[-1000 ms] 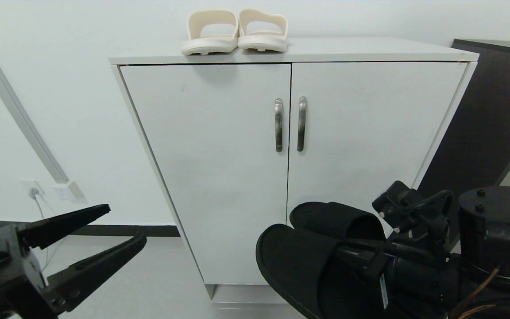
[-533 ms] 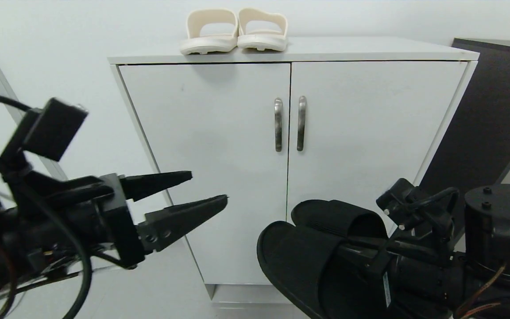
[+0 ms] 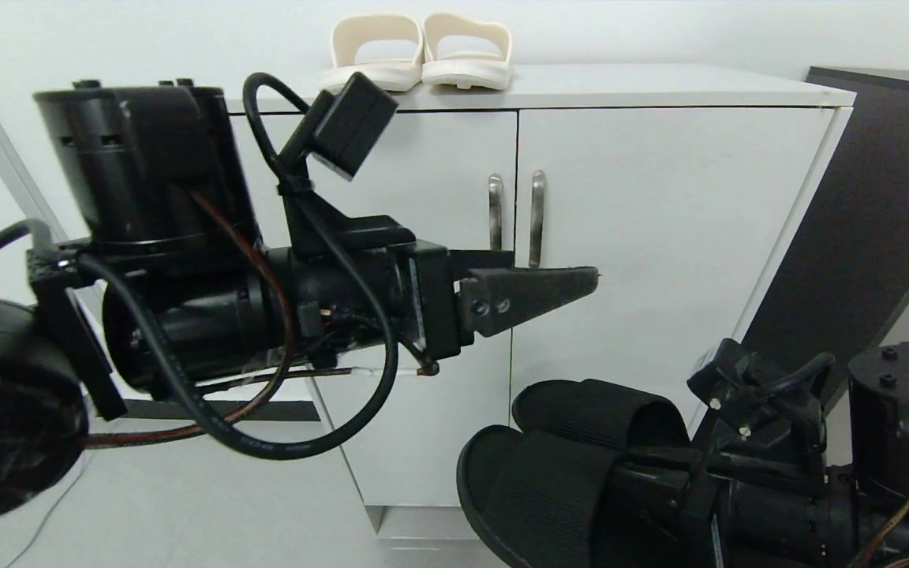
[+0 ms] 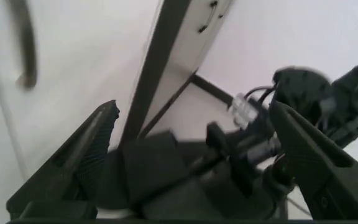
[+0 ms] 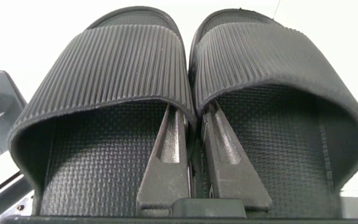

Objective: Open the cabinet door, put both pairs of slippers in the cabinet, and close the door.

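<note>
Both doors of the cabinet (image 3: 660,197) are seen shut, and the cream slippers (image 3: 423,51) are set side by side on the cabinet top. The left hand (image 3: 557,272) is held level in front of the lower ends of the left door handle (image 3: 495,213) and the right door handle (image 3: 537,217). Its fingers are spread wide in the left wrist view, and whether either handle is touched cannot be told. The black slippers (image 3: 573,450) are carried low before the right door by the right hand (image 5: 194,124), whose fingers are slid under both straps and pinched on the two adjoining inner walls.

Opening a door is judged to be the step in hand. The handles are set close together, so both could be caught at once, or the narrow bar missed. If the right door is swung out, it could be struck against the carried pair and the pinch loosened, so that a slipper is dropped.
</note>
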Available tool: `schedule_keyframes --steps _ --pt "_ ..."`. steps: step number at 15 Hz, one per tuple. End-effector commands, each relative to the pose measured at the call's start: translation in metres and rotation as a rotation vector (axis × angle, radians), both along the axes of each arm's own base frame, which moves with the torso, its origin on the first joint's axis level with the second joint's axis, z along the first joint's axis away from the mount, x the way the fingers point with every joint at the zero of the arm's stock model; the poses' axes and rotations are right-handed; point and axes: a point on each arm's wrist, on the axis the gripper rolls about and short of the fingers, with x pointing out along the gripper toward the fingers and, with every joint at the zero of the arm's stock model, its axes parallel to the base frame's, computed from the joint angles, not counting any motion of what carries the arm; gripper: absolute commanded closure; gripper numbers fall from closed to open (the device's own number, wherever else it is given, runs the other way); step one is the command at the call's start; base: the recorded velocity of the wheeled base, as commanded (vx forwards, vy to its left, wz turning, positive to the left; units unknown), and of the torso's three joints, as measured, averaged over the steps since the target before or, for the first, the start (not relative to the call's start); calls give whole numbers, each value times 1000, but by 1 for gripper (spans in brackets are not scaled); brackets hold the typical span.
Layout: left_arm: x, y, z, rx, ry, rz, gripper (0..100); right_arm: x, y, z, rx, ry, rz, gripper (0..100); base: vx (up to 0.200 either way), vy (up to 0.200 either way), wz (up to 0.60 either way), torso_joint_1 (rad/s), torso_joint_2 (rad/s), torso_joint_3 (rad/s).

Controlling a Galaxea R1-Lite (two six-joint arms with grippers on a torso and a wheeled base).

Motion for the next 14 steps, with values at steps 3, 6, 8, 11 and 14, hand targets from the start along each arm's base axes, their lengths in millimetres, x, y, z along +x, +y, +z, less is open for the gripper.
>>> schedule_keyframes --steps 3,6,8,11,14 --pt "37 -32 1 -21 22 -17 0 1 -2 0 2 0 -4 100 0 0 0 0 0 0" --pt "47 -35 5 -31 13 17 0 1 -2 0 2 0 -7 100 0 0 0 0 0 0" --pt "50 -32 6 -31 11 43 0 1 -2 1 3 -1 -7 100 0 0 0 0 0 0" --pt "55 -29 4 -30 15 112 0 1 -2 1 2 -3 -8 100 0 0 0 0 0 0" --pt "67 -37 3 -34 9 184 0 1 -2 1 1 -3 -10 100 0 0 0 0 0 0"
